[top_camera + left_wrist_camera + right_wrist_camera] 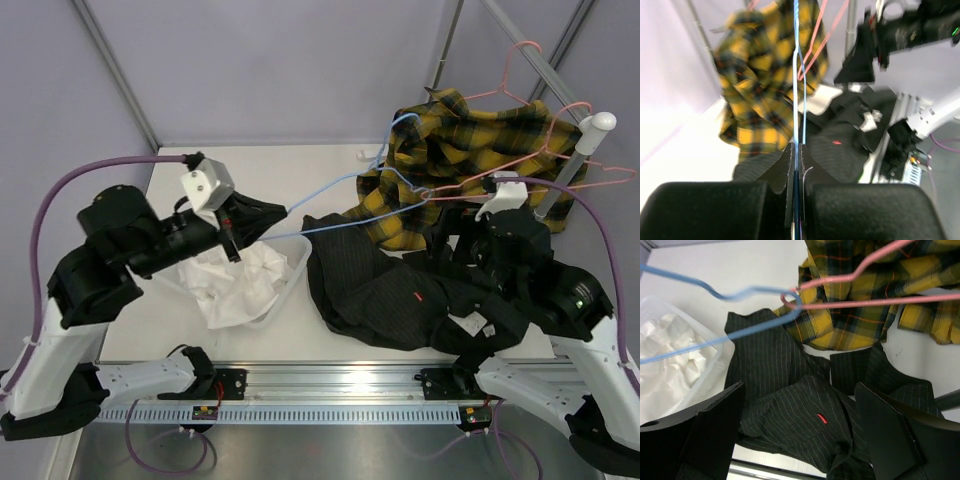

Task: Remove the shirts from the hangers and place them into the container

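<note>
My left gripper (283, 213) is shut on the wire of the light blue hanger (345, 205), and the wire runs straight out from between the closed jaws (796, 150). That hanger's far corner is linked with a pink hanger (855, 285) beside the yellow-and-black plaid shirt (455, 155), which hangs on pink hangers at the back right. The black pinstriped shirt (385, 290) lies crumpled on the table. My right gripper (800, 432) hovers open high above it with nothing between its fingers. The white shirt (240, 285) lies bunched in the translucent container (296, 262) at the front left.
A white pole with a round knob (598, 127) stands at the far right and carries the pink hangers. Slanted metal frame bars run behind the table. The rail with both arm bases lies along the near edge.
</note>
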### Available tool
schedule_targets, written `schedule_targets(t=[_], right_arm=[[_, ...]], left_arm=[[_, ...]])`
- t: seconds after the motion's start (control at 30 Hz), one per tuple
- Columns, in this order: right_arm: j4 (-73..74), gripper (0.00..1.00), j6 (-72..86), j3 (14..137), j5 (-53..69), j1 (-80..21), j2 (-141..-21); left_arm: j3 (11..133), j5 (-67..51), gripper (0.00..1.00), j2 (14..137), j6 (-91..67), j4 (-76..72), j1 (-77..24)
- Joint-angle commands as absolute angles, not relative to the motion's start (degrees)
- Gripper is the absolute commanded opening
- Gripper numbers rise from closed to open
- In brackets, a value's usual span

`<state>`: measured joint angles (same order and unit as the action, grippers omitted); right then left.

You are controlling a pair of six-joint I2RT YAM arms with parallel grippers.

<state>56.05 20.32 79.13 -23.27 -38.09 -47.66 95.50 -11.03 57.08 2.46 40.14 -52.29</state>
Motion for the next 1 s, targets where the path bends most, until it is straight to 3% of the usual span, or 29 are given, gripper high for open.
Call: schedule_targets(t=[0.0, 0.03, 0.07, 0.1, 0.13, 0.37, 0.57, 0.97], right_arm=[[55.2, 0.92, 23.0, 77.1, -25.2, -37.9, -48.5], [55.0, 0.86, 23.3, 76.7, -24.9, -38.0, -48.2], [54.4, 0.73, 24.2, 75.2, -23.2, -38.1, -45.7], [52.3, 0.2, 24.5, 74.3, -22.2, -38.1, -43.6], [51.4, 0.0, 25.2, 73.5, -20.8, -38.0, -41.7], [53.2, 0.0, 30.3, 75.0, 2.4, -38.1, -33.8], [57.7, 0.0, 29.6, 75.2, 2.0, -38.1, -28.8], [60.2, 0.0, 29.3, 72.3, 0.4, -38.0, -25.8]], left_arm=[[97.7, -6.1, 0.0, 55.2, 4.5, 42.2, -52.6], [96.0, -6.0, 0.0, 54.1, 4.8, 39.6, -52.6], [94.3, -4.8, 0.0, 52.9, 5.5, 37.4, -52.6], [92.6, -4.0, 0.0, 50.6, 6.1, 35.3, -52.6], [91.3, -3.4, 0.0, 50.3, 6.8, 33.3, -52.6], [99.7, 2.4, 0.0, 64.1, 11.4, 30.9, -52.6], [101.4, -3.7, 0.0, 73.2, 14.1, 22.2, -52.6], [126.1, -18.0, 0.0, 95.4, 13.4, 23.8, -52.4]])
